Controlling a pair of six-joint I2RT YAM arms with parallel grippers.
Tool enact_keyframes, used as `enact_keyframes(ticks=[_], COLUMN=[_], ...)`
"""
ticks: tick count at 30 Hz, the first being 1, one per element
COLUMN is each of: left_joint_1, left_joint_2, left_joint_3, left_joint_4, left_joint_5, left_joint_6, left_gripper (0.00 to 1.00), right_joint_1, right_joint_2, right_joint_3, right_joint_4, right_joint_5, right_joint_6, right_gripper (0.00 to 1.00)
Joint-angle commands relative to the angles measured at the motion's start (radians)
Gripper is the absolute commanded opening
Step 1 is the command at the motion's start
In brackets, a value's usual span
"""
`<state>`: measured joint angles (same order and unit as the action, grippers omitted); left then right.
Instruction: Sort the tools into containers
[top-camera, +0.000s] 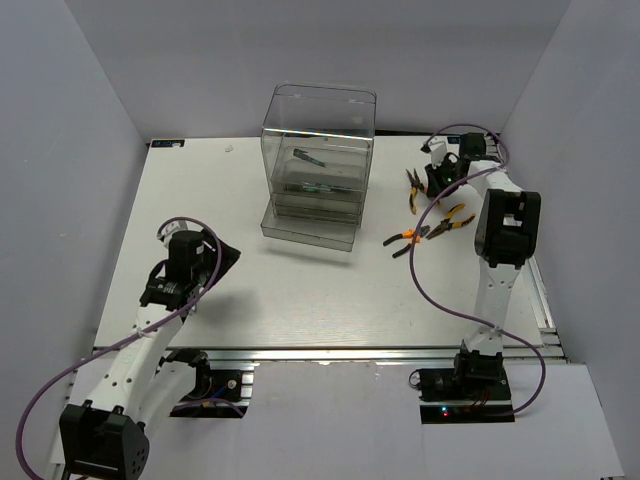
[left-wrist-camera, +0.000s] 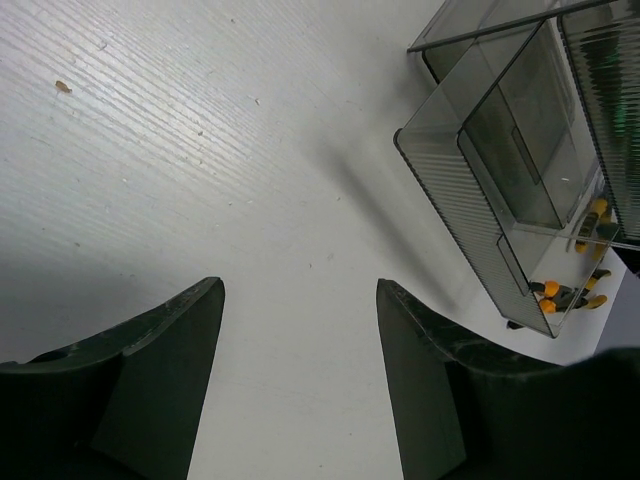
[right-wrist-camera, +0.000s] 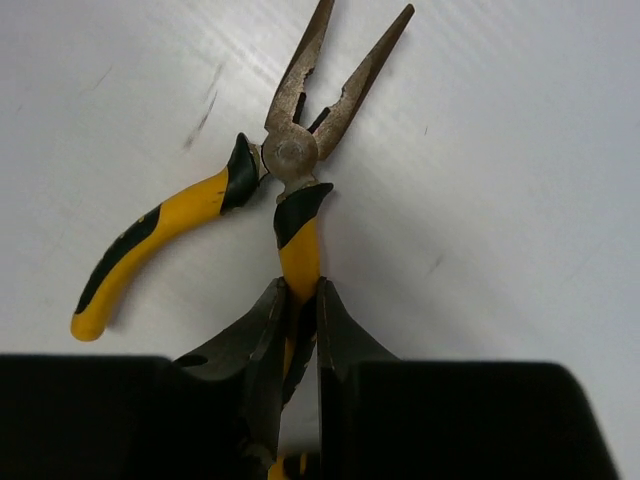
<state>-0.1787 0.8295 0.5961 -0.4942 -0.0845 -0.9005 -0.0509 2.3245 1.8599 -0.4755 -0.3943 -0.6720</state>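
- Right wrist view only: long-nose pliers (right-wrist-camera: 293, 156) with yellow-and-black handles, lying flat on the white worktop (right-wrist-camera: 520, 180), nose parted and handles splayed.
- Same view: right hand (right-wrist-camera: 298, 300) closed on one handle of these pliers. The other handle lies free to the side. The lower end of the gripped handle is hidden between the fingers.
- Top view: the right hand sits at the far right of the worktop, well apart from the cabinet (top-camera: 318, 130). From above its grip cannot be made out, as the arm covers it.
- Top view only: orange-handled pliers (top-camera: 447, 221) and a yellow-and-black-handled pair (top-camera: 408, 238) lie nearer the arm bases, close to each other.
- Top view: the cabinet's bottom drawer (top-camera: 308, 236) is pulled out towards the arms. A dark slim tool (top-camera: 308, 158) shows through the clear top, its type too small to tell.
- Left wrist view: left hand (left-wrist-camera: 300, 290) open, fingers wide apart over bare worktop, holding nothing.
- Same view: the clear drawer fronts stand at the right edge, cut off by the frame. Orange handles show blurred through the plastic.
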Motion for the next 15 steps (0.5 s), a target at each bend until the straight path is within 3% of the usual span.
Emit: enact_keyframes(ticks=[1,6,12,15], left_joint_1=[0.004,0.004,0.005,0.007], left_joint_2=[-0.039,-0.073,-0.09,-0.09], left_joint_3=[0.022,0.005,0.007,0.014], left_joint_4=[-0.006,-0.003,-0.003,-0.003], left_joint_5=[-0.024,-0.037,-0.054,-0.061], left_joint_6=[-0.015,-0.025,-0.005,0.003], left_gripper=[0.73,0.74,0.75,0.76], right_joint_1=[-0.044,-0.09,-0.092,-0.081], right_joint_2=[-0.208,-0.444,-0.743,-0.835], right_joint_3=[-0.086,-0.301,-0.511,-0.521], right_joint_4=[0.046,0.132,0.026,-0.092], right_joint_5=[-0.104,-0.218,-0.417,-0.468], right_joint_6=[0.051,0.028,-0.242,-0.391], right_gripper=[0.0,0.0,0.0,0.0])
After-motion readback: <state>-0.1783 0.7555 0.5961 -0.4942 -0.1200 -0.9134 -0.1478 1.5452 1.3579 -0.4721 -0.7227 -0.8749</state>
